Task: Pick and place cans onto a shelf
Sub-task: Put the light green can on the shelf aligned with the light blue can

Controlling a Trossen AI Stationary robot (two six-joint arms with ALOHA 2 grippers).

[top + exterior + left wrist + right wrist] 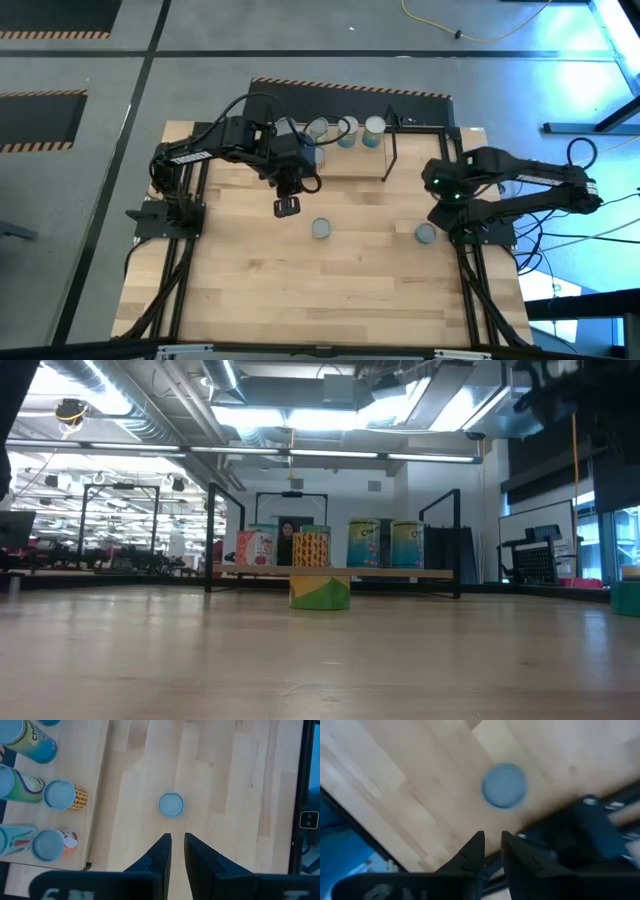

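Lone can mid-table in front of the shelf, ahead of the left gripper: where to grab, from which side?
Grip the small upright can with the round pale-blue lid across its curved side wall, coming straight down from above. It stands alone on the light wooden tabletop, so both fingers of the left gripper probably have room.

Eight cans in all: six standing on the shelf (95,770), counted from the left wrist view as one cut by the edge (50,721), one green and blue (30,742), one green (17,782), one orange-patterned (62,796), one pale (15,840) and one red and white (50,845); two loose on the table (300,290), one mid-table (321,229) and one towards the right arm (425,234). One shelf; one table. Two arms; two grippers, left (287,207) and right (491,836), two fingers apiece.
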